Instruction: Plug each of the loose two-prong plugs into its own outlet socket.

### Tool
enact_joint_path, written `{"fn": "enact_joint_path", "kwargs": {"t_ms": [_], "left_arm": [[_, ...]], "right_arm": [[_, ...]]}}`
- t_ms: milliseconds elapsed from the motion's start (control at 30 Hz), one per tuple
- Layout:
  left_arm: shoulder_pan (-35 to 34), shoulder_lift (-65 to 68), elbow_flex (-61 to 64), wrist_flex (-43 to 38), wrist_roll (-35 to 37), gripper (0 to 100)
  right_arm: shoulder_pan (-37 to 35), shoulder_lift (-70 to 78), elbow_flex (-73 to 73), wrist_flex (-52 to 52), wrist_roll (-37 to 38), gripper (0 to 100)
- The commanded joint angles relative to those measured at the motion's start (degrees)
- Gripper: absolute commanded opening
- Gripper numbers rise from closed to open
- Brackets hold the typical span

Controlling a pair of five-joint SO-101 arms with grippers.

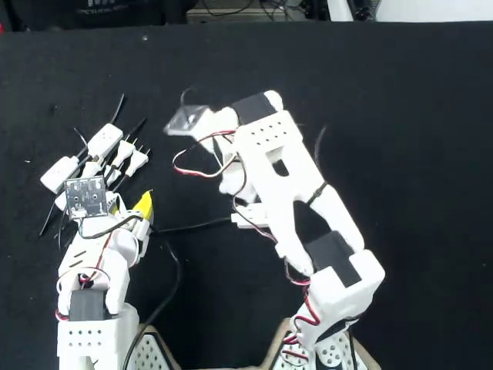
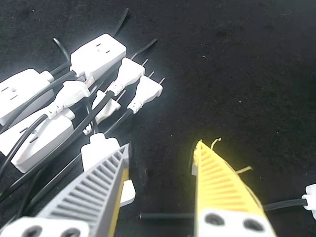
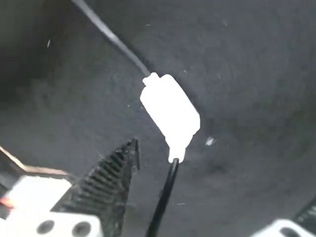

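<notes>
— What sits nearest to us?
— The right arm (image 1: 285, 177), the biggest thing here. It is raised over the black table (image 1: 416, 116), well apart from the heaped sockets (image 2: 98, 52).
— And its hand?
— The right gripper (image 3: 217, 182) has its jaws spread wide with nothing between them. Just past its dark fingertip (image 3: 121, 168) we see a white socket with a plug in it lying flat and untouched, with a cord at each end. We cannot place it against the other sockets.
— Next in size?
— The left arm (image 1: 96, 270), close beside the sockets. The left gripper (image 2: 162, 145) hangs low just next to them, its grey and yellow fingers apart and holding nothing.
— Then the sockets themselves?
— We count four white blocks heaped together, with black cords (image 2: 121, 22) tangled over and around them.
— And the plugs?
— Two loose plugs (image 2: 129, 73) lie side by side just beside the sockets. Their bare prongs point away from the heap. The fourth block (image 2: 98, 148) lies at the edge of the sockets, partly under the grey finger. One more plug rests among the blocks, and we cannot tell whether it is seated in anything.
</notes>
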Motion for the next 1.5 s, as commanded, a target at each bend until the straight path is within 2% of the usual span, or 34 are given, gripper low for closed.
{"fn": "enact_joint_path", "kwargs": {"t_ms": [0, 167, 333, 600, 700, 800, 833, 900, 1100, 1267, 1467], "left_arm": [[-0.40, -0.44, -3.38, -0.79, 0.53, 21], [-0.57, -0.44, -3.47, -0.79, 0.53, 21], [-2.95, -0.44, -3.30, -1.32, 0.53, 21], [-0.92, -0.44, -3.56, -1.32, 0.53, 21], [-0.75, -0.44, -3.56, -1.32, 0.53, 21], [-1.01, -0.44, -3.65, -1.32, 0.53, 21], [-1.01, -0.44, -3.65, -1.41, 0.53, 21], [-0.92, -0.44, -3.65, -1.41, 0.44, 21], [-1.10, -0.44, -3.03, -3.52, 0.44, 21], [-1.10, -0.44, -2.95, -3.25, 0.44, 21], [-1.01, -0.44, -1.54, -3.69, 0.44, 21]], "right_arm": [[-1.05, -0.40, 2.15, 1.14, 16.88, 50.6], [-0.97, 1.98, 9.89, -0.62, 21.71, 50.6], [-0.79, 0.57, 20.70, -11.08, 23.12, 50.6], [0.18, -1.36, 33.01, -27.96, 23.56, 48.1], [2.99, 0.22, 33.27, -28.40, 22.33, 32.2], [5.80, 0.66, 32.57, -30.33, 19.96, 5.5], [6.86, 0.66, 31.96, -30.51, 19.08, 0.2], [9.23, 0.66, 30.55, -29.19, 16.88, 5.4], [13.71, 1.10, 26.86, -28.31, 9.76, 1.2], [18.81, 3.65, 24.48, -28.04, 8.35, 1.1], [32.18, 7.34, 14.90, -27.87, 8.35, 1.1]]}}
